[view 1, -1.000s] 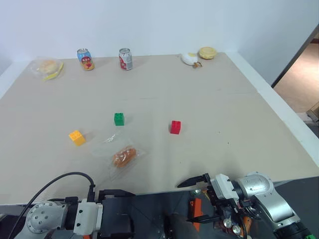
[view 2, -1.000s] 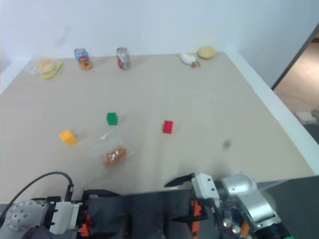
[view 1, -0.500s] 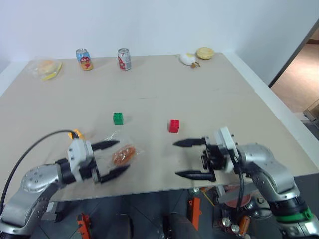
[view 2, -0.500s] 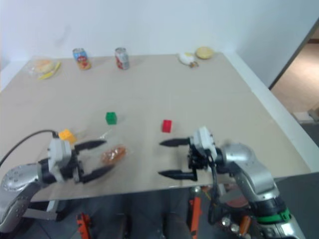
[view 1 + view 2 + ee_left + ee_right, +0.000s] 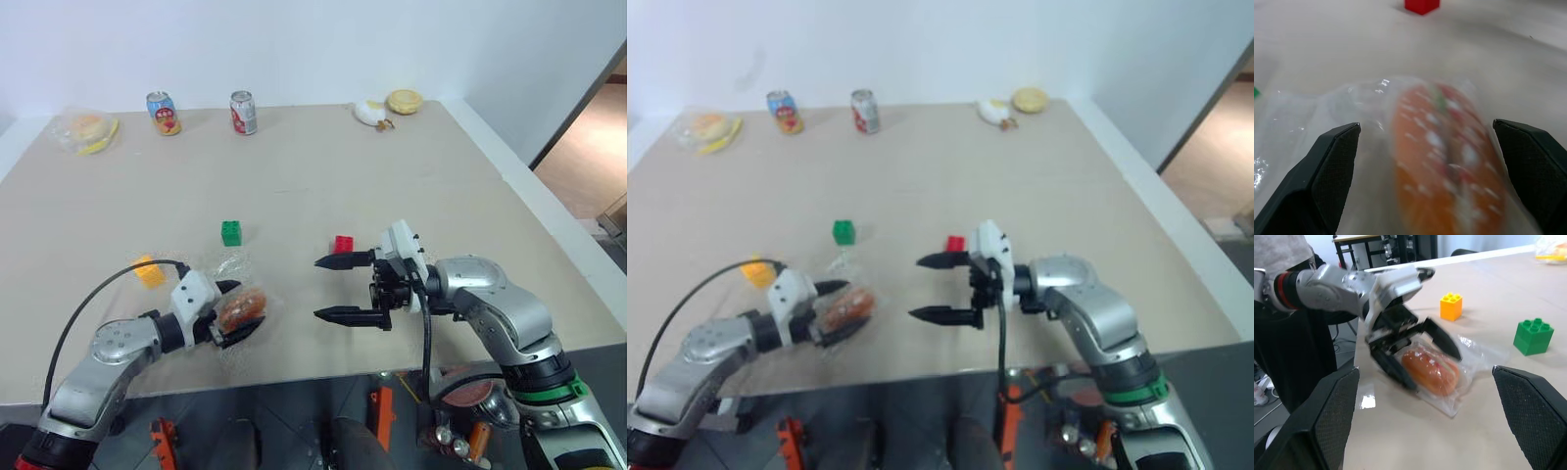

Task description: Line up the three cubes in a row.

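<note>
Now up over the table [image 5: 470, 186] from below its near edge: right gripper [image 5: 331, 288] spread wide and empty just near of the red cube [image 5: 343, 244], left gripper [image 5: 232, 311] spread wide either side of the wrapped roll [image 5: 241, 307], not clamping it, so probably clearing it first. No cube moved yet: green [image 5: 231, 232] far-left of red, yellow [image 5: 149, 271] at left. Counted: two cans [image 5: 242, 112], three cubes.

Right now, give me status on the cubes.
Both end effectors open, empty. Left end effector straddles wrapped bread roll, not a cube. Three cubes scattered, unaligned.
</note>
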Available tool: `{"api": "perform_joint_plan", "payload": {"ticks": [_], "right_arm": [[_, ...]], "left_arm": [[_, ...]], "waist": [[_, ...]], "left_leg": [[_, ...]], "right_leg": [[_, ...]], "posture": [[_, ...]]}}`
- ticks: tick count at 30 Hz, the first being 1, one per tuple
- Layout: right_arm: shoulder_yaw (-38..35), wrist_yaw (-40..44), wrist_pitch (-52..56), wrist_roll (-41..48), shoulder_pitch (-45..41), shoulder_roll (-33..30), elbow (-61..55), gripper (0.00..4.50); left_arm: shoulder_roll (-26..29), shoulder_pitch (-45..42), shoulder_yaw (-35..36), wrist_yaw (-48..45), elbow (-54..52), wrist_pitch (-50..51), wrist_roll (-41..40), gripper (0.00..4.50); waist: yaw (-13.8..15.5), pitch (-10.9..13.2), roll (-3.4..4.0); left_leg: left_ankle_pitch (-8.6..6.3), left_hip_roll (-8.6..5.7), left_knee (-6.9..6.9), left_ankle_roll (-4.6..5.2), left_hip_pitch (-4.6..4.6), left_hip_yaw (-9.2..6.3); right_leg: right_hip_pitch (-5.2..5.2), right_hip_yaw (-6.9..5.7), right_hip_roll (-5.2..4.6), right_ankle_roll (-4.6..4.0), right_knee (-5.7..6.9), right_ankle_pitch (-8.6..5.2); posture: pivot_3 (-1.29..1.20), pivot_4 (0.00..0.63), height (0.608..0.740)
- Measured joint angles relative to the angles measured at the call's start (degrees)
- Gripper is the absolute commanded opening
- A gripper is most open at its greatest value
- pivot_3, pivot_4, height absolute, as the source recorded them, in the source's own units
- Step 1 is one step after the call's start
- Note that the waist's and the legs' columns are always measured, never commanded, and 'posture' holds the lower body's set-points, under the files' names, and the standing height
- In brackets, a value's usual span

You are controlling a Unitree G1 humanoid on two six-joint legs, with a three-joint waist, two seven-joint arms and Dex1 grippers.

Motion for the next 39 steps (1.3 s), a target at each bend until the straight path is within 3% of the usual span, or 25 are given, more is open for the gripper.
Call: {"api": "perform_joint_plan", "payload": {"ticks": [5, 11, 14, 21, 28, 34, 39], "right_arm": [[-0.86, -1.53, -0.62, -0.55, -0.42, 1.64, 0.78, 4.5], [-1.71, -2.69, -1.07, -0.46, -0.49, 2.62, 0.78, 4.5], [-1.92, -2.67, -1.1, -0.44, -0.47, 2.69, 0.78, 4.5], [-4.66, -3.43, -1.82, 1.46, -2.3, 6.04, 0.71, 4.5], [-4.87, -6.41, -6.07, -0.1, -7.4, 12.45, 1.61, 4.5], [-1.2, -5.96, -8.68, -3.47, -8.36, 15.15, 4.54, 4.5], [0.67, -4.69, -10.18, -5.05, -8.49, 16.28, 5.57, 4.5]], "left_arm": [[-0.14, -1.63, -0.05, -1.17, 2.31, -0.16, 1.02, 3.09], [-0.65, -1.94, 0.3, -4.04, 3.39, -1.66, 0.39, 0.96], [-1.56, -1.93, 0.81, -4.19, 3.48, -1.89, -0.03, 0.28], [-3.86, -4.9, 7.87, 0.87, 1.6, 3.85, -6.02, 0.16], [-1.9, -16.12, 24.55, 15.93, 3.14, 9.82, -8.84, 0.16], [-1.1, -15.83, 36.34, 31.36, 14.17, 9.76, -2.65, 0.16], [0.21, -11.14, 40.87, 38.81, 23.16, 9.49, 2.96, 0.16]], "waist": [[0.0, 0.0, 0.0], [0.0, 0.0, 0.0], [0.0, 0.0, 0.0], [0.0, 0.03, -0.02], [-0.2, 0.05, -0.07], [-0.31, 0.05, -0.08], [-0.04, 0.07, -0.19]], "left_leg": [[0.01, 0.05, 0.1, 0.0, 0.0, 0.04], [0.01, 0.11, 0.1, 0.0, 0.0, 0.08], [0.01, 0.13, 0.1, 0.0, 0.0, 0.1], [0.01, 0.37, 0.16, 0.0, -0.01, 0.08], [0.0, 0.64, 0.14, 0.0, 0.14, 0.03], [0.0, 0.66, 0.11, 0.0, 0.13, 0.12], [0.0, 0.66, 0.11, -0.03, 0.13, 0.16]], "right_leg": [[0.01, 0.03, 0.04, -0.02, 0.01, 0.1], [0.0, 0.06, 0.07, -0.02, 0.02, 0.1], [0.0, 0.06, 0.08, -0.03, 0.02, 0.11], [-0.04, 0.07, 0.38, -0.18, 0.03, 0.21], [-0.06, 0.08, 0.77, -0.45, 0.18, 0.28], [-0.15, 0.13, 0.76, -0.47, 0.25, 0.27], [-0.16, 0.11, 0.67, -0.47, 0.26, 0.27]], "posture": [[0.0, 0.15, 0.74], [0.0, 0.15, 0.74], [0.0, 0.15, 0.74], [0.0, 0.15, 0.74], [0.0, 0.15, 0.74], [0.0, 0.15, 0.74], [0.0, 0.15, 0.74]]}}
